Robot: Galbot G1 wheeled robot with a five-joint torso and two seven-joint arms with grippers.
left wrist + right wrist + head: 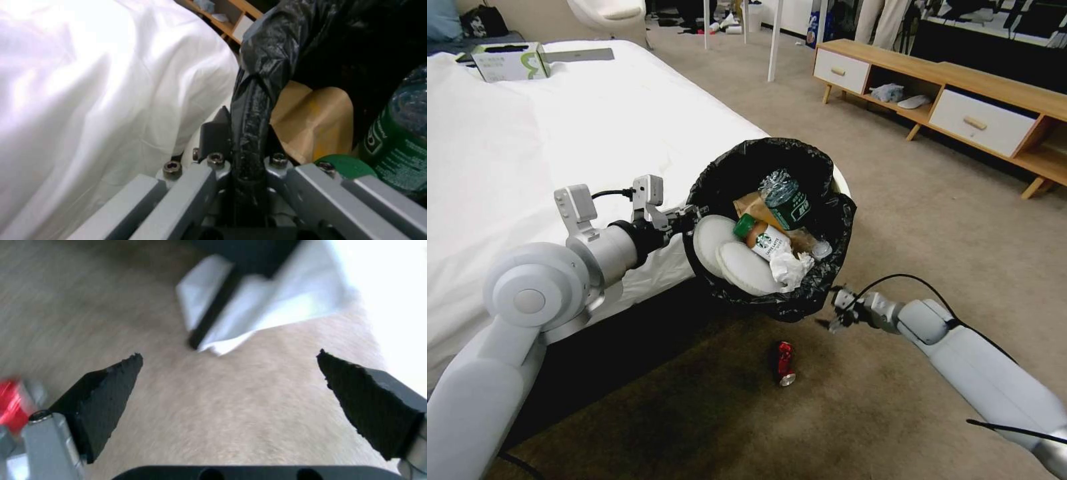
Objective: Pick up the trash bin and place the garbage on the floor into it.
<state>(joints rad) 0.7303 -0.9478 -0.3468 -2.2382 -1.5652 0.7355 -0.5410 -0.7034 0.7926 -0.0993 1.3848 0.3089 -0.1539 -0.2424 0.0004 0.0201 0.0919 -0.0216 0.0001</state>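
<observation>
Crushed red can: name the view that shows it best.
Head view. The crushed red can lies whole on the floor below the trash bin. Right wrist view catches only a red blur at the edge.

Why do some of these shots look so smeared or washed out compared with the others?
Head view: evenly lit and fairly sharp, with a dark shadow on the floor under the trash bin. Left wrist view: the white bed sheet glares, and the bin's bagged rim sits soft and very close. Right wrist view: the carpet and red can are streaked with blur, bright glare at one edge.
</observation>
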